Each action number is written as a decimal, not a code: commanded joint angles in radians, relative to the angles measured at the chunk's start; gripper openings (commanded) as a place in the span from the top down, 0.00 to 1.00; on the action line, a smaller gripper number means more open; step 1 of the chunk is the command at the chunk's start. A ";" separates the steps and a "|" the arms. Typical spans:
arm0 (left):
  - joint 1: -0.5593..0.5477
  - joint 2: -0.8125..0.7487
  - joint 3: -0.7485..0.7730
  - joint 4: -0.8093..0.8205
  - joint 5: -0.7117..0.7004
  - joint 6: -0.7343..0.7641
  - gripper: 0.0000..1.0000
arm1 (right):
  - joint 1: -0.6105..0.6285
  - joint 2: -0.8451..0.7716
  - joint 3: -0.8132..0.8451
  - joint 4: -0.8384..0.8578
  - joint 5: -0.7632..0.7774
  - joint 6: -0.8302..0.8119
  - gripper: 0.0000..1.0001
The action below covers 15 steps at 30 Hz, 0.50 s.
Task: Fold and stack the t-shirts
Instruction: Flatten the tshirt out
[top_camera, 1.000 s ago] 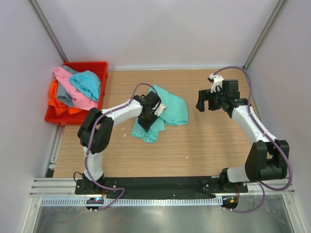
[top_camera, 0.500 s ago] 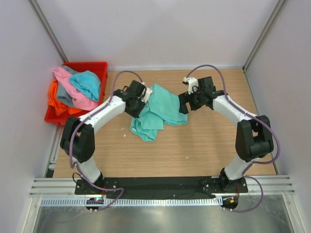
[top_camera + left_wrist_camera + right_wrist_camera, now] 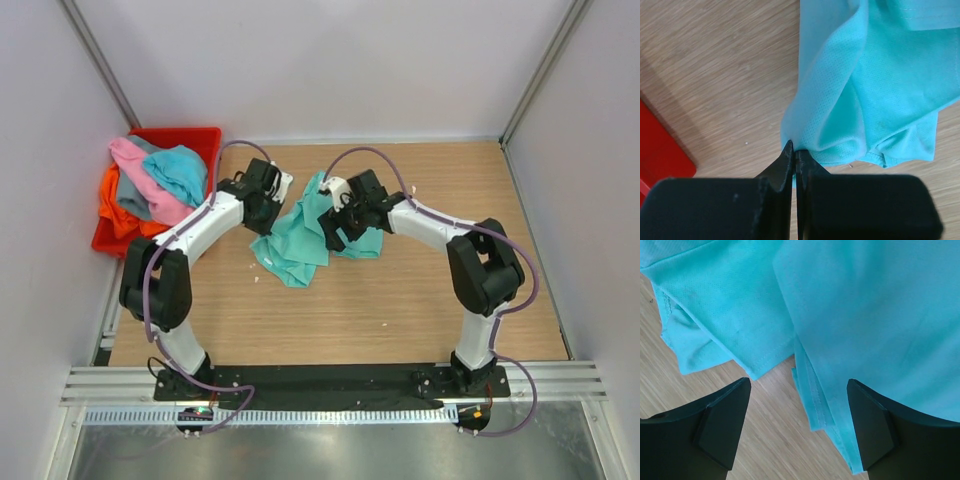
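Pinch made: our left tool (image 3: pixel 794 150) clenches the edge of the soft mint green t-shirt (image 3: pixel 880 75) at its tips; our right tool (image 3: pixel 798 385) hangs released just above that cloth. We're likely spreading it; next, right needs a hem to grip.

Bright, even overhead light (soft shadows), pictures mostly sharp.

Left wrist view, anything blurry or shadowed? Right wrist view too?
Left wrist view: mint green t-shirt weave sharp, left gripper dark and soft-edged, a faint shadow band on the table. Right wrist view: cloth sharp, right gripper dark, no glare.
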 commanded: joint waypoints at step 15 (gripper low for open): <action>0.074 0.033 -0.001 0.029 0.070 -0.029 1.00 | 0.124 0.192 0.157 0.149 0.250 0.001 0.20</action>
